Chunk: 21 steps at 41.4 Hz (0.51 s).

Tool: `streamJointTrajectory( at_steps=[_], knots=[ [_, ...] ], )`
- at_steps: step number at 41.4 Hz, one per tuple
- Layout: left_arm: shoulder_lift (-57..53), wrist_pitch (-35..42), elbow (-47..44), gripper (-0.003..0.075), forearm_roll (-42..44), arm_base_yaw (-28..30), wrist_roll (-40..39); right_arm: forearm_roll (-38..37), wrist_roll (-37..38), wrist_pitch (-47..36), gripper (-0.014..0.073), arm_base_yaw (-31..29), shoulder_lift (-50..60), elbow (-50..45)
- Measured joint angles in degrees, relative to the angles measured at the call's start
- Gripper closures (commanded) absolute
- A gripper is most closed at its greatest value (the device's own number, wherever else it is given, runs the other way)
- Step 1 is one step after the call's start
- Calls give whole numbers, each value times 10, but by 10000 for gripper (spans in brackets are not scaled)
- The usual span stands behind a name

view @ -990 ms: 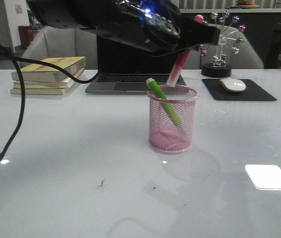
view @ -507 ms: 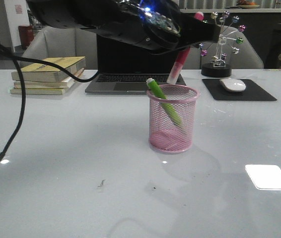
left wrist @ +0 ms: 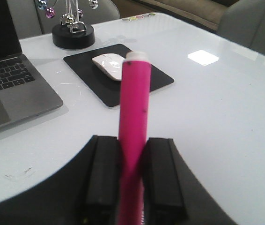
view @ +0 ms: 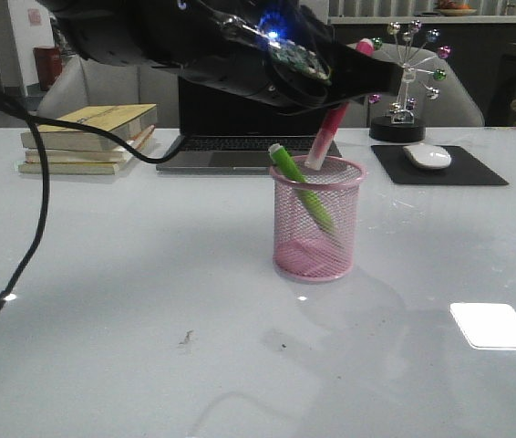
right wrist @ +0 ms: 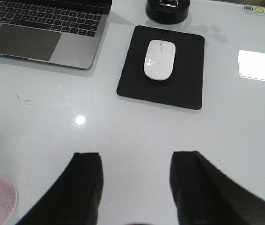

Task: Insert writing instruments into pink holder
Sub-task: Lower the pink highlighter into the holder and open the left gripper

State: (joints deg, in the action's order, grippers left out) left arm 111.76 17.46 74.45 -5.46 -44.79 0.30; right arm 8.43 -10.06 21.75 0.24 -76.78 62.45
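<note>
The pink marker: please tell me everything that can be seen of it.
The pink marker is a chunky magenta highlighter of smooth plastic, with a pale translucent part at its lower end and a whitish tip at the other. It is tilted, and its pale lower end is dipping behind the rim of the pink holder, where the green marker already leans. The left claw clamps its barrel; whether it touches the holder cannot be told.

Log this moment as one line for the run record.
left gripper: shut on pink marker | pink marker: lower end inside pink holder | green marker: leaning in holder | right gripper: open, empty
</note>
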Motion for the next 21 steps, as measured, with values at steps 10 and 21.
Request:
streamJointTrajectory(
  at_steps=[10, 21],
  knots=[
    [0, 7, 0, 621, -1, 0, 0, 0, 0, 0, 146, 0, 0, 0],
    [22, -3, 0, 544, -1, 0, 0, 0, 0, 0, 146, 0, 0, 0]
  ],
)
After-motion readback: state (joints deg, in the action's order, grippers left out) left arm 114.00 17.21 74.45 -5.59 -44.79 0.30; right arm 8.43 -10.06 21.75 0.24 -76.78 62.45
